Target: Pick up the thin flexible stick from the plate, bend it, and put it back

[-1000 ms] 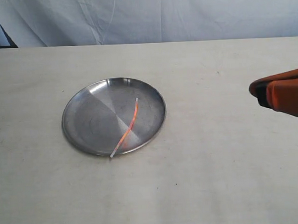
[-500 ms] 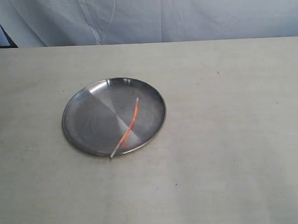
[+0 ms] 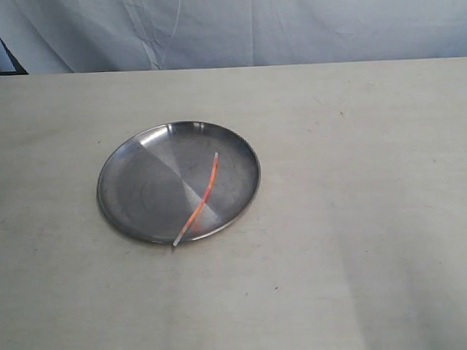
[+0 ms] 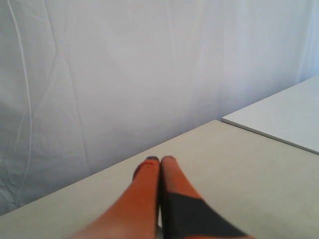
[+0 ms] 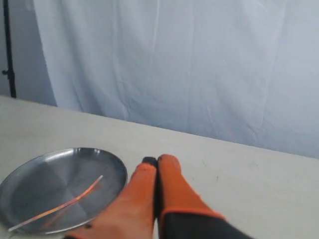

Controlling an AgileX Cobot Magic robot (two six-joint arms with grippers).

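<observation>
**Jaws pressed together on both arms, nothing held**

Jaws of the left gripper (image 4: pixel 160 159): the two orange fingers lay flat against each other with no gap at the tips and nothing between them. They pointed out over the pale cream bench (image 3: pixel 361 215) toward the white cloth backdrop (image 3: pixel 288 23). In the left wrist view a paler flat panel (image 4: pixel 284 119) lay just beside the bench edge.

Jaws of the right gripper (image 5: pixel 158 160): same condition, with the orange fingers tip to tip and nothing gripped. This gripper was clear of the dish, which showed off to one side of the fingers in the right wrist view.

The round, shallow, silvery brushed-metal plate (image 3: pixel 140 188) sat flat on the bench, left of centre in the exterior view. The very thin pink-orange straw-like stick (image 3: pixel 203 198) lay inside it in a gentle curve. It ran from the middle of the dish floor to the near rim. Its whitish end rested on that rim and poked just past it. Neither gripper touched the stick.

The right wrist view showed the same layout, with the stick (image 5: pixel 60 206) lying across the plate (image 5: pixel 45 174). A thin black pole (image 5: pixel 6 50) stood at the edge of the backdrop.
</observation>
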